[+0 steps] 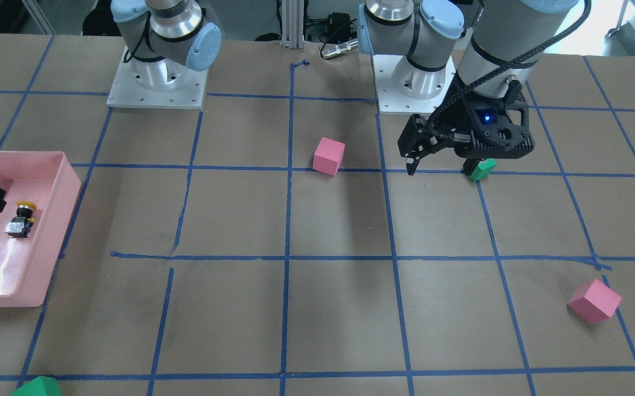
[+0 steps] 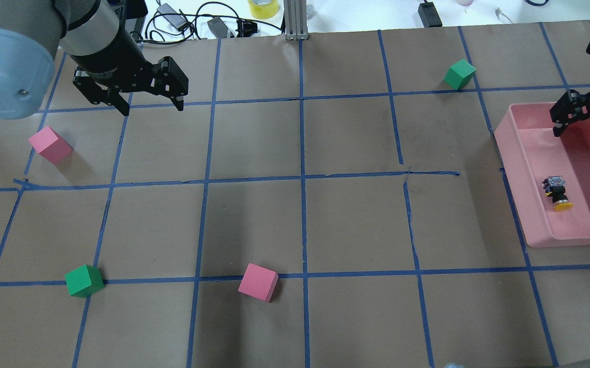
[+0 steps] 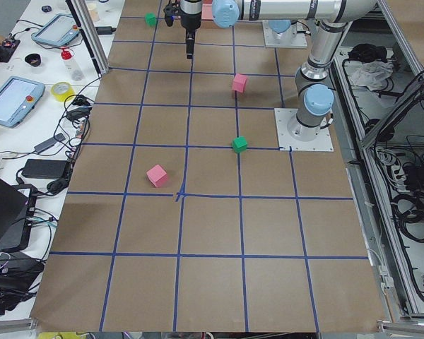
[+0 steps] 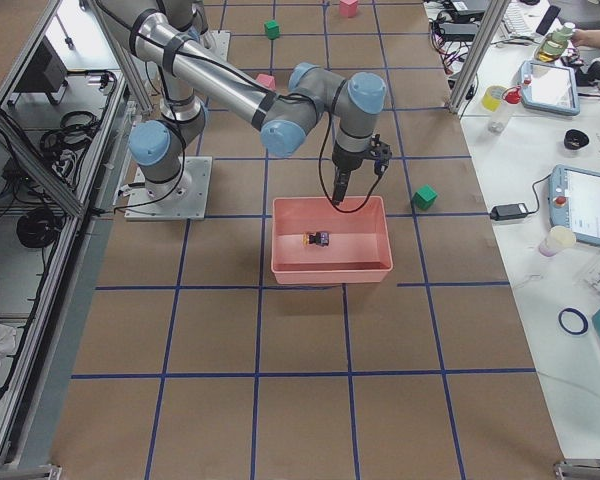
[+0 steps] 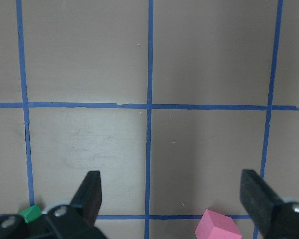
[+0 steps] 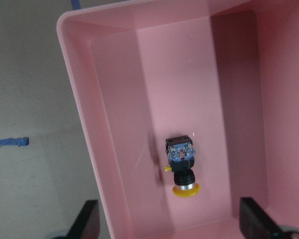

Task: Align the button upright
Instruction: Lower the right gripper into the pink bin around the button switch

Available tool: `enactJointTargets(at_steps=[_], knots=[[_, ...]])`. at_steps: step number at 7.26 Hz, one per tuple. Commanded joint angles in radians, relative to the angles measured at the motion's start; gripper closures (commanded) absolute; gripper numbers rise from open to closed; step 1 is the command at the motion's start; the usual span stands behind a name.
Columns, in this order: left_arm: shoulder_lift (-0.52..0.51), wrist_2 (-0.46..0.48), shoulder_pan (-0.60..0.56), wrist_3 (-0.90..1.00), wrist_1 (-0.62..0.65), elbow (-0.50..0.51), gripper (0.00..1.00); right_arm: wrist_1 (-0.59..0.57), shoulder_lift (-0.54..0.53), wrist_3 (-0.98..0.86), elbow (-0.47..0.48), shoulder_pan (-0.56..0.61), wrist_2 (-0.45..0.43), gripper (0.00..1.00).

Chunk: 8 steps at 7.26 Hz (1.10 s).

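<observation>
The button (image 6: 182,167) lies sideways in the pink tray (image 2: 519,179) on the blue-gridded table (image 2: 254,225); left claw (image 2: 151,108) and right claw (image 2: 583,134) gape empty.

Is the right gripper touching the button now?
Apart. In the overhead view, bare tray floor separates the open right gripper from the lying button.

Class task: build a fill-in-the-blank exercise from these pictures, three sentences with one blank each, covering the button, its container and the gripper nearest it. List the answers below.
1. The button is not upright; it lies on its ____.
2. It rests inside a tray whose colour is ____.
3. The right gripper hangs above that tray, holding nothing, with its jaws ____.

Missing words: side; pink; open.
</observation>
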Motion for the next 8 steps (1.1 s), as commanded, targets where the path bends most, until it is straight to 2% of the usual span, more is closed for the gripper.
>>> enactJointTargets(at_steps=[1, 5, 7, 8], knots=[[0.001, 0.001, 0.001, 0.000, -0.001, -0.002, 0.00, -0.122, 0.026, -0.100, 0.085, -0.020, -0.036, 0.00], [0.000, 0.001, 0.001, 0.001, 0.004, -0.002, 0.00, -0.171, 0.080, -0.147, 0.123, -0.087, -0.021, 0.00], [0.000, 0.001, 0.001, 0.001, 0.004, -0.002, 0.00, -0.255, 0.117, -0.150, 0.160, -0.087, -0.021, 0.00], [0.000, 0.001, 0.001, 0.001, 0.004, -0.002, 0.00, -0.256, 0.126, -0.150, 0.165, -0.087, -0.021, 0.09]])
